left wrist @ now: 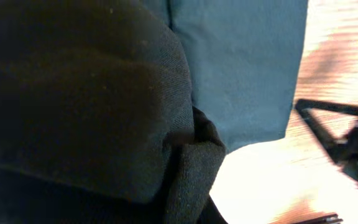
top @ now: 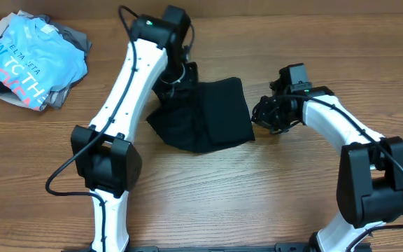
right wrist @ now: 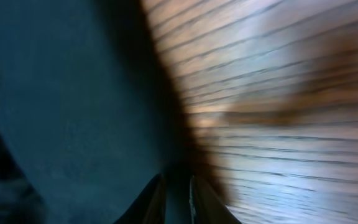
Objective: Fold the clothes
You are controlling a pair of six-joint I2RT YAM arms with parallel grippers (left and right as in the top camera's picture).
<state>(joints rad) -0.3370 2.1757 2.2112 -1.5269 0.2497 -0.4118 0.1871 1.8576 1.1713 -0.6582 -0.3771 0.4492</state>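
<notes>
Overhead, the black T-shirt [top: 212, 115] lies partly folded mid-tabletop [top: 257, 203]. At its far-left corner the left tool [top: 180, 78] is clamped tight on bunched cloth. At its right edge the right tool [top: 261, 117] is nearly closed, though I cannot tell whether it grips fabric. Confirm both holds, then lift the 2 points together, keeping the cloth taut for an even fold.

Seen from overhead, the fingertips of the left gripper [top: 179, 80] are hidden behind its own wrist and the black T-shirt [top: 212, 115]. In the left wrist view, unsharp cloth covers the fingers fully. The right gripper [right wrist: 176, 200] is blurred and cut off by the lower edge. At upper left, the grey garments [top: 78, 40] lie mostly under the blue T-shirt [top: 30, 59].
</notes>
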